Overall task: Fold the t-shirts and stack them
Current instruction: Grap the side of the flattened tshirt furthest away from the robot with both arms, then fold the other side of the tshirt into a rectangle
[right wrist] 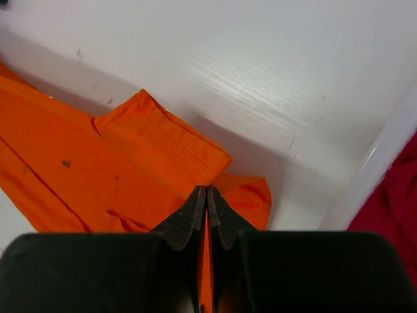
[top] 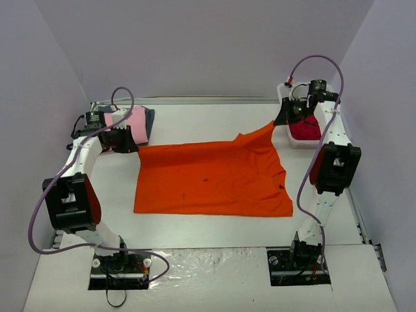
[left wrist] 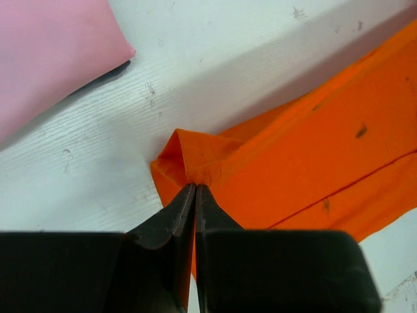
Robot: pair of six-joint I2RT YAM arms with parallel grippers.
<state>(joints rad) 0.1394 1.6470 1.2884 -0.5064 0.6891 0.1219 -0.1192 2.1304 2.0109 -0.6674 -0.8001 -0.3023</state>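
We're looking at a white table (top: 214,227) boxed in by pale grey walls (top: 195,45), and we spot a white basket (top: 300,143) at its far right corner.

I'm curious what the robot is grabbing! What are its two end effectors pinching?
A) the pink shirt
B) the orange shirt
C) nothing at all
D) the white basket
B: the left end effector and the right end effector are each shut on a fold of the orange shirt, as both wrist views show.
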